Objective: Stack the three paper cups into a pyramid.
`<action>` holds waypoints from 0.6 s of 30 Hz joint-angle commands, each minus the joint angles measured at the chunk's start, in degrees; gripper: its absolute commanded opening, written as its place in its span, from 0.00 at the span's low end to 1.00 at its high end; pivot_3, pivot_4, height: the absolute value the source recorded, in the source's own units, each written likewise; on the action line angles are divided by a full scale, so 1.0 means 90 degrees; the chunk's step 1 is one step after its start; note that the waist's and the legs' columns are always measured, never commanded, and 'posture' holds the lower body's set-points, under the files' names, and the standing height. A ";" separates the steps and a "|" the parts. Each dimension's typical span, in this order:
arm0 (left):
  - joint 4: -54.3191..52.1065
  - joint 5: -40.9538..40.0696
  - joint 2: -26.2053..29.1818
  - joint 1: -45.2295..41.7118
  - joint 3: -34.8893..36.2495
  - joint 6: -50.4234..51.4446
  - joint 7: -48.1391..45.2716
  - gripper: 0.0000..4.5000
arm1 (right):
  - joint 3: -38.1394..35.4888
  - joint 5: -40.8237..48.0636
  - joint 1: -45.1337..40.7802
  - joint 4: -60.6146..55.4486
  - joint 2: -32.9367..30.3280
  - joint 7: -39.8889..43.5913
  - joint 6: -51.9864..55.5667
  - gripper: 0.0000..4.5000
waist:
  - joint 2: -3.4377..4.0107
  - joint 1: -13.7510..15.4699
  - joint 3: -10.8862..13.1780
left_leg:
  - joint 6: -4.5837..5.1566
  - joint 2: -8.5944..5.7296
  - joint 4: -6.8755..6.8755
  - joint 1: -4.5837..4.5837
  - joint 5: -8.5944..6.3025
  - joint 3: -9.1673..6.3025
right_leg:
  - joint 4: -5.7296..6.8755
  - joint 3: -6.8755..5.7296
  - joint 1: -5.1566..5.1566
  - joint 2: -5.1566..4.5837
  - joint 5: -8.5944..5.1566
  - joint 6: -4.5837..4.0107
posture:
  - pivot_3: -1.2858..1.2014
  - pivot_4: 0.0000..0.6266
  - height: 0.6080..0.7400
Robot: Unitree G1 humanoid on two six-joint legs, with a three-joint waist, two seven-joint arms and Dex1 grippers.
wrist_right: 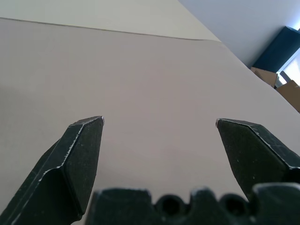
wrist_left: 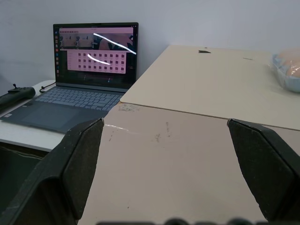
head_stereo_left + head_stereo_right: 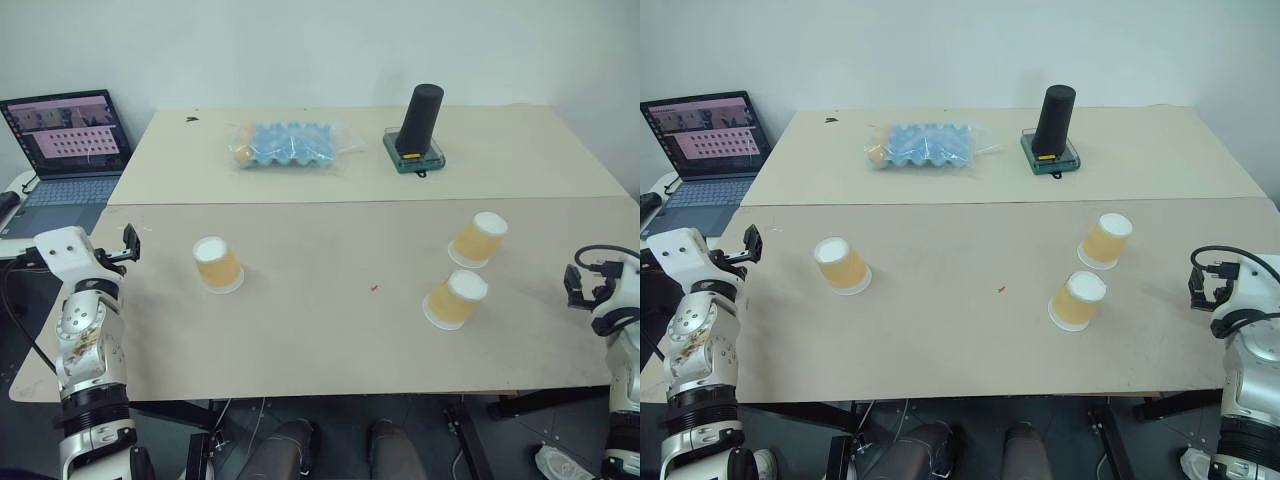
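Cups (image 3: 218,265) unstacked on table (image 3: 330,330) | left tool (image 2: 164,183) released | right tool (image 1: 159,154) released

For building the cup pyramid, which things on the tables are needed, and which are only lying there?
Needed:
- left paper cup
- far right paper cup
- near right paper cup

All three stand upside down, apart, none stacked.

Only lying there:
- black cylinder on its green base
- blue egg tray in clear plastic
- laptop

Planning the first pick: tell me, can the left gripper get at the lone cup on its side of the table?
Probably yes. The left gripper is open, and only bare table lies between it and that paper cup; the other two cups sit far right.
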 commanded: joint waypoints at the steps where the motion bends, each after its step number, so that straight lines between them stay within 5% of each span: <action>1: -0.0278 -0.0236 0.0108 -0.0178 0.0170 -0.0052 -0.0126 1.00 | -0.0045 -0.0010 -0.0085 -0.0120 0.0015 -0.0035 -0.0199 0.99 | 0.0000 0.0000 0.0000 | 0.0000 0.0000 0.0000 0.0000 0.0000 0.0000 | 0.0000 0.0000 0.0000 0.0000 0.0000 0.0000 | 0.52 0.24 0.91; 4: -0.0954 -0.1185 0.0193 -0.0683 0.0224 0.0562 -0.0564 1.00 | 0.0011 -0.0026 -0.0125 -0.0089 0.0046 -0.0026 -0.0189 0.99 | -0.0003 0.0003 0.0002 | 0.0000 0.0004 0.0001 0.0000 0.0000 0.0000 | 0.0000 0.0000 -0.0001 0.0004 0.0002 -0.0002 | 0.52 0.24 0.91; 11: -0.4467 -0.3885 0.1359 -0.0467 -0.1274 0.3094 -0.2731 1.00 | 0.0024 -0.0030 -0.0149 0.0031 -0.0020 -0.0015 -0.0197 0.99 | 0.0034 -0.0020 -0.0019 | 0.0016 0.0005 0.0004 -0.0001 -0.0012 0.0021 | -0.0028 0.0018 0.0005 0.0006 0.0007 0.0000 | 0.52 0.24 0.91; 18: -0.5119 -0.3694 0.2067 0.0269 -0.2181 0.3445 -0.3787 1.00 | -0.0071 0.0009 -0.0036 -0.0033 -0.0208 0.0167 -0.0194 0.99 | 0.0073 -0.0119 -0.0036 | -0.0008 0.0059 -0.0093 0.0067 -0.0002 0.0090 | -0.0046 0.0107 0.0009 0.0046 0.0018 -0.0021 | 0.52 0.24 0.91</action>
